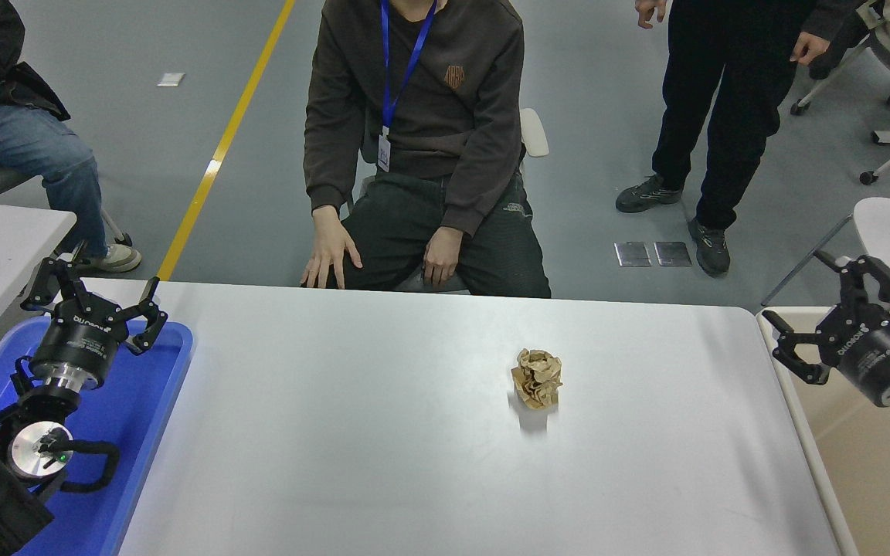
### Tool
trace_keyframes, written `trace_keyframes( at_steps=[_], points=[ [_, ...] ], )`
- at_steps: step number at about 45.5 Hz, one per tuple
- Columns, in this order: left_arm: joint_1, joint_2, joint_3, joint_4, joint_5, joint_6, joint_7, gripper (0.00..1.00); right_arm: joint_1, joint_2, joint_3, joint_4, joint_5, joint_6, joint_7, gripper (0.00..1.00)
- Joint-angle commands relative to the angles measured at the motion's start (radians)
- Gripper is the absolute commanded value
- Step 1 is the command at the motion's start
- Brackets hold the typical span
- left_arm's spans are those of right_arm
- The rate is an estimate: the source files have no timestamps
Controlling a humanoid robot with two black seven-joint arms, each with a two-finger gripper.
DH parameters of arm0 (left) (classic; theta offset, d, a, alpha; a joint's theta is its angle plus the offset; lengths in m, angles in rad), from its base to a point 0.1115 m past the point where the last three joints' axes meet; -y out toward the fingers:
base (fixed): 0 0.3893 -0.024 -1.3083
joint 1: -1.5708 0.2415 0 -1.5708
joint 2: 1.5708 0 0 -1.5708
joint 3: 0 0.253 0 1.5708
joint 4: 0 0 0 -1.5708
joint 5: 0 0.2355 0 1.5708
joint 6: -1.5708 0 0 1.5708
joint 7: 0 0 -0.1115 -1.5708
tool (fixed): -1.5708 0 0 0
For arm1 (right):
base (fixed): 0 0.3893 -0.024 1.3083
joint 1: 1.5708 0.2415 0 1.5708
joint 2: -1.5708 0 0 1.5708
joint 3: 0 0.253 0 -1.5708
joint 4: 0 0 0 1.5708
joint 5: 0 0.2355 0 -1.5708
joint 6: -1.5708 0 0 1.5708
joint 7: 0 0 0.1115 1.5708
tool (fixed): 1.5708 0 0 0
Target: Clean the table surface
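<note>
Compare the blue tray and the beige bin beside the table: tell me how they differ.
The blue tray sits at the table surface's left end, under the parked left gripper; the beige bin stands off its right end, under the right gripper. The tray looks shallow, the bin deeper. Both show nothing inside where visible.
</note>
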Motion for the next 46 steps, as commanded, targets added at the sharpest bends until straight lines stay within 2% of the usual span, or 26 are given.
trace_keyframes(
  at_steps=[1, 12, 18, 23, 35, 42, 46],
  points=[
    [0.000, 0.000, -0.001, 0.001, 0.000, 0.000, 0.001, 1.00, 0.007, 0.046, -0.096, 0.038, -0.027, -0.013, 0.000, 1.00],
    [0.000, 0.001, -0.001, 0.000, 0.000, 0.000, 0.001, 1.00, 0.050, 0.133, -0.119, -0.004, -0.148, -0.076, 0.002, 1.00],
    [0.000, 0.000, -0.001, 0.000, 0.000, 0.000, 0.001, 1.00, 0.072, 0.175, -0.125, -0.008, -0.156, -0.077, 0.002, 1.00],
    [0.000, 0.000, -0.001, 0.000, 0.000, 0.000, 0.001, 1.00, 0.125, 0.225, -0.139, -0.079, -0.158, -0.134, 0.020, 1.00],
    [0.000, 0.000, 0.001, 0.000, 0.000, -0.002, 0.001, 1.00, 0.174, 0.305, -0.129, -0.232, -0.144, -0.315, 0.252, 1.00],
    [0.000, 0.000, -0.001, 0.000, 0.000, -0.002, 0.001, 1.00, 0.159, 0.313, -0.073, -0.242, -0.095, -0.416, 0.371, 1.00],
    [0.000, 0.000, -0.001, 0.000, 0.000, 0.000, 0.001, 1.00, 0.147, 0.328, -0.046, -0.240, -0.055, -0.433, 0.427, 1.00]
  ],
)
